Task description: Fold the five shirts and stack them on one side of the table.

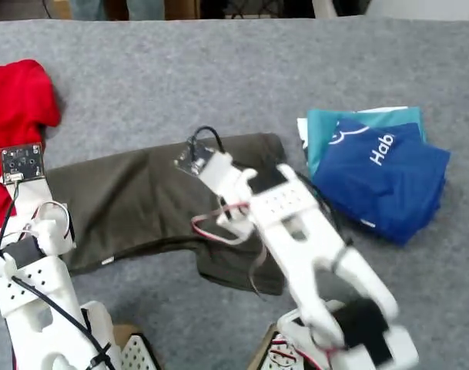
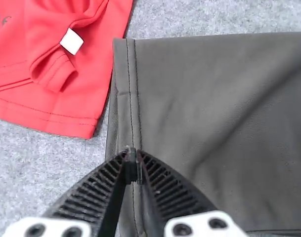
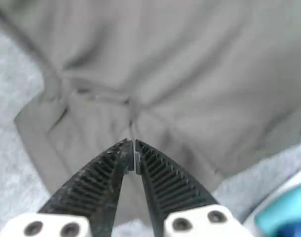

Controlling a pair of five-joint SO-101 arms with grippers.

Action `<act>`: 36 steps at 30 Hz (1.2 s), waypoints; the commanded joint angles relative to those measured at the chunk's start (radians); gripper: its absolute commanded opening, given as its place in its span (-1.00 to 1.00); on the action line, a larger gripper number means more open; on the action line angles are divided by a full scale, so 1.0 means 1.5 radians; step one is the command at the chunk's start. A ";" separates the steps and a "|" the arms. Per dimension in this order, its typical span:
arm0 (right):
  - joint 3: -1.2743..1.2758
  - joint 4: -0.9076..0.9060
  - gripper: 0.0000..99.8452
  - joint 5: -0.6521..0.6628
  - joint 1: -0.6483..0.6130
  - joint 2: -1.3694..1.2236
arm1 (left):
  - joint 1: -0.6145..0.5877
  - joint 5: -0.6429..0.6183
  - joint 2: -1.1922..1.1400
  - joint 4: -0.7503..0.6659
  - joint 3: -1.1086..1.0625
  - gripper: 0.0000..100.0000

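At the bottom of the high view two white arms are seen, the left arm [image 1: 34, 270] at the lower left of the frame and the right arm [image 1: 303, 231] at the lower centre. Both are stretched over an olive shirt [image 1: 142, 200] that is spread across the middle of the grey table [image 1: 219, 69]. It is partly doubled over, with a stitched hem along its left edge and a lumpy fold at its lower right. In the left wrist view the left gripper [image 2: 131, 158] is seen closed, its ribbed jaws meeting on that hem of the olive shirt [image 2: 214, 123], just beside a red shirt [image 2: 41, 49] with a white label [image 2: 71, 41]. The right gripper [image 3: 130, 148] is likewise closed, and creases in the olive shirt [image 3: 165, 74] are drawn together at its tips. Further back at the right of the high view, a folded blue shirt [image 1: 388, 181] is laid upon a folded teal shirt [image 1: 326, 127], just beside the olive one. The red shirt [image 1: 15, 100] is bunched at the upper left edge.
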State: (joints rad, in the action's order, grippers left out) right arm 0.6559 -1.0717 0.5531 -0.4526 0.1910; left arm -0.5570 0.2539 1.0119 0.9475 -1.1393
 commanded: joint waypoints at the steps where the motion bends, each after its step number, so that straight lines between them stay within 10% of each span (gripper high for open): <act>1: -0.108 0.017 -0.97 0.004 -0.006 -0.129 | 0.007 -0.005 0.003 -0.004 0.002 -0.94; 36: 0.170 -0.180 -0.97 0.142 -0.115 0.198 | -0.014 -0.004 0.003 -0.043 0.008 -0.94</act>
State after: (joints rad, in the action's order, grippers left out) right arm 0.9306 -1.2758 0.7219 -0.6183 0.4028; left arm -0.5723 0.2539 1.0119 0.9014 -1.1393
